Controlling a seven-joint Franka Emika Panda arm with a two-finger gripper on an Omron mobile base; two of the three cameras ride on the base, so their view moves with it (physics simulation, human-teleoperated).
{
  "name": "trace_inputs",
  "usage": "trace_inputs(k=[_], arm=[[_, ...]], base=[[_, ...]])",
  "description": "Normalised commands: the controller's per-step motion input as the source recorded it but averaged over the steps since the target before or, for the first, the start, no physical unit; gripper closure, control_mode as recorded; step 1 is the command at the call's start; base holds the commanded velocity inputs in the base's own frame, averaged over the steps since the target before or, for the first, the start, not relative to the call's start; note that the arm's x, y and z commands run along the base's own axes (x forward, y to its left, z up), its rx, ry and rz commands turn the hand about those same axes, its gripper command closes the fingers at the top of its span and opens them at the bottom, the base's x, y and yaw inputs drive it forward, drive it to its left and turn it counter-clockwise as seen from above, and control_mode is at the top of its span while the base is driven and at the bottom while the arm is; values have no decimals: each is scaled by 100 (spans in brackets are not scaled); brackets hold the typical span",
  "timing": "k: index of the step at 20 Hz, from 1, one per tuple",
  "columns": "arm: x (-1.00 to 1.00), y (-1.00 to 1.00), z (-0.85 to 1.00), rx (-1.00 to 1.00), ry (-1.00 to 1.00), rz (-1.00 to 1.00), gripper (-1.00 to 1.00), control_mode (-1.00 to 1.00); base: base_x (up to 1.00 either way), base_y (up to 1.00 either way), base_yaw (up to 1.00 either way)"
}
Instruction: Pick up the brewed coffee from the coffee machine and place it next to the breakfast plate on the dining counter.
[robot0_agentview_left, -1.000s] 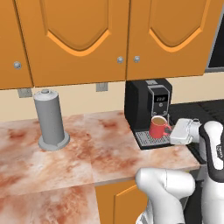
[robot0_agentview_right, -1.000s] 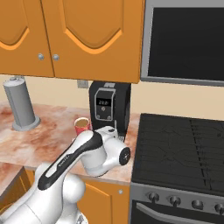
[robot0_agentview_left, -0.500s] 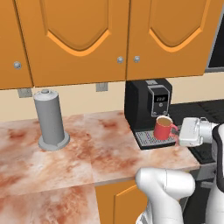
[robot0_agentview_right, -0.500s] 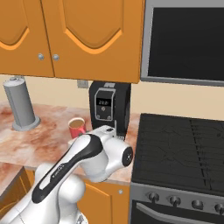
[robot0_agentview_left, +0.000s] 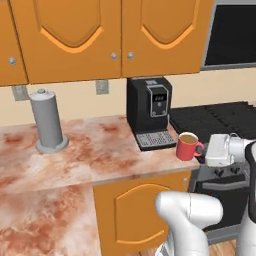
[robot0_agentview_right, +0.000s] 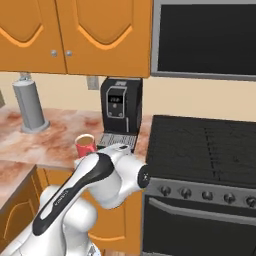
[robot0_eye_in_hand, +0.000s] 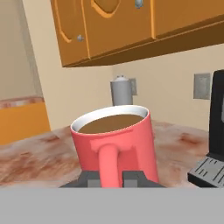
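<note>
So I've got the red coffee mug (robot0_agentview_left: 187, 147) pinched by its handle in the gripper (robot0_agentview_left: 204, 151), hanging at 4 o'clock off the espresso machine (robot0_agentview_left: 150, 111)'s drip tray (robot0_agentview_left: 155, 140); hauling it to the breakfast plate remains.

Small red mug (robot0_agentview_left: 188, 147) of light brown coffee, upright, handle toward the fingers, off the grated drip tray, just beside the boxy black coffee machine (robot0_agentview_left: 149, 112).

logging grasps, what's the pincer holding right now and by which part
The pincer holds the red mug by its side handle, which sits between the two fingertips. The mug is upright, clear of the coffee machine, with coffee in it.
</note>
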Motion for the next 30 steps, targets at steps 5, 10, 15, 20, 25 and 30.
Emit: trace_inputs(k=[5,10,15,20,25,30], arm=[[0,0,0,0,0,0,100,100],[0,0,0,0,0,0,100,100],[0,0,0,0,0,0,100,100],[0,0,0,0,0,0,100,100],[0,0,0,0,0,0,100,100],[0,0,0,0,0,0,100,100]], base=[[-59,-97,-46],[0,-76,-73],[0,-45,-80],[0,-40,-80],[0,-39,-80],[0,-38,-79]])
